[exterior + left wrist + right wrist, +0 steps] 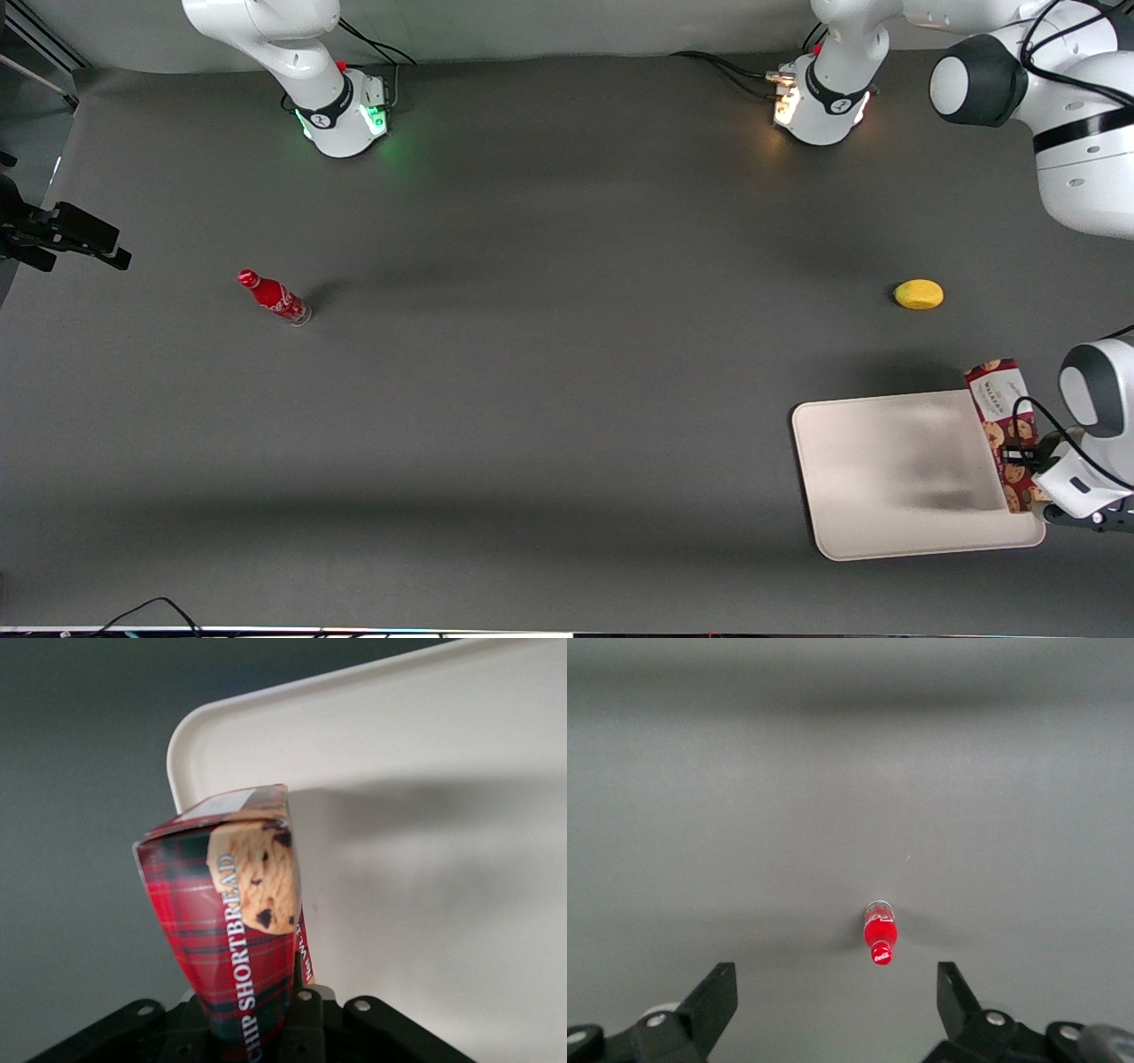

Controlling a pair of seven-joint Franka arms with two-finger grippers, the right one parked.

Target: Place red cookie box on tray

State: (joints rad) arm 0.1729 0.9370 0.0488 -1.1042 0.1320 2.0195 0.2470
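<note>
My gripper [1028, 459] clamped the long red tartan cookie box [1002, 419] above the cream-white rectangular tray's [886, 478] rim, bare tray surface alongside.

1. Red cookie box [1001, 425]: long narrow carton, red tartan, chocolate-chip cookie prints, white label near its end farther from the front camera. The wrist view shows "CHIP SHORTBREAD" lettering down one side [239, 930].
2. Box pose: held in the gripper [1032, 461], which is clamped on its part nearer the front camera; the box is up off the table, over the tray edge at the working arm's end. Its label end sticks out past the tray's farther edge.
3. Tray [886, 478]: large flat cream-white rectangle, rounded corners, low rim [266, 700]. It lies flat on the dark table at the working arm's end, close to the front camera.
</note>
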